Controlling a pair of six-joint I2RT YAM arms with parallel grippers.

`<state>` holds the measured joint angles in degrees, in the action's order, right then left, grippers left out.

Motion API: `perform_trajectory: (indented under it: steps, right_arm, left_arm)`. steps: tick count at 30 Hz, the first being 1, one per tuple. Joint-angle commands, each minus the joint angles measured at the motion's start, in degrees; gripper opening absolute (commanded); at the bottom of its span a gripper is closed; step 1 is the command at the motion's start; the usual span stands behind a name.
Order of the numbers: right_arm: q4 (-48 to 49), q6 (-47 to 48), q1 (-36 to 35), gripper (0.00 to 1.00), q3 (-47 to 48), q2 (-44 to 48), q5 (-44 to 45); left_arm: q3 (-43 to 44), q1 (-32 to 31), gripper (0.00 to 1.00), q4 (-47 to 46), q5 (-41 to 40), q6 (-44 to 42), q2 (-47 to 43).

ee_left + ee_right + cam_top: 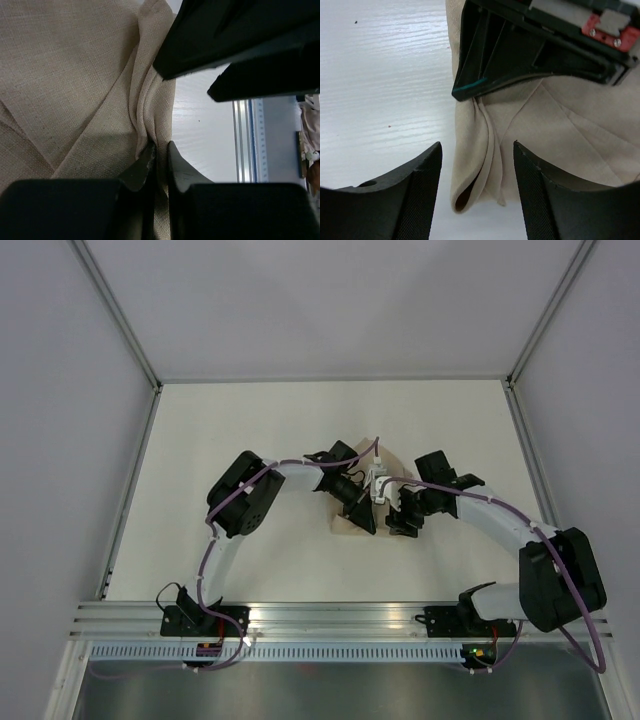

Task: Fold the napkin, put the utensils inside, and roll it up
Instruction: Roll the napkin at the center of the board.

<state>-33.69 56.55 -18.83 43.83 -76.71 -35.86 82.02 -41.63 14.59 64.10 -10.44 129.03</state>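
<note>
The beige napkin [345,525] lies folded in the middle of the table, mostly hidden under both arms in the top view. My left gripper [160,150] is shut on a bunched fold of the napkin [75,75] at its edge. My right gripper [477,152] is open, its fingers either side of the rolled napkin edge [485,150], not touching it. The left gripper's fingers [520,50] show just beyond in the right wrist view. The fork is hidden.
The white table [250,430] is walled by grey panels at left, right and back. An aluminium rail [330,615] carries the arm bases at the near edge. The two grippers [375,505] are very close together.
</note>
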Motion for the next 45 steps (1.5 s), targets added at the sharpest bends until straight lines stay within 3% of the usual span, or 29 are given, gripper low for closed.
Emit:
perform_trajectory:
  steps: [1,8,16,17,21,25,30,37,45]
  right_arm:
    - [8.1,-0.83,-2.87,0.65,-0.59,-1.69,3.42]
    - [14.7,-3.47,-9.55,0.66,-3.75,-5.29,9.66]
    - [19.1,-4.43,-11.05,0.59,-5.34,-9.15,12.82]
    - [19.19,-4.35,-11.05,0.57,-5.34,-9.68,13.09]
    - [19.28,-4.52,-11.05,0.31,-5.34,-11.27,13.01]
    - [17.79,-4.61,-10.97,0.17,-4.55,-12.68,12.13]
    - [10.42,-3.03,-10.44,0.08,-0.6,-16.09,8.19]
    - [-5.03,2.24,-4.82,0.05,9.68,-24.27,-0.35]
    - [-21.05,9.62,0.01,0.05,22.85,-37.54,-6.59]
  left_arm:
    - [2.35,0.23,0.02,2.2,1.73,2.09,2.36]
    - [2.62,0.49,0.02,2.28,1.38,2.18,3.07]
    - [2.71,0.58,0.03,2.2,0.51,1.56,2.28]
    - [2.53,0.58,0.06,2.11,0.42,1.39,2.02]
    - [2.27,0.58,0.15,1.32,-0.72,1.03,-0.44]
    - [2.36,1.02,0.22,-1.31,-2.04,3.14,-2.72]
    - [0.08,1.98,0.29,-6.23,-3.71,6.3,-6.77]
    - [-9.06,5.41,0.31,-25.19,-10.03,17.27,-16.86]
    - [-23.64,8.14,0.32,-40.85,-31.19,22.39,-30.41]
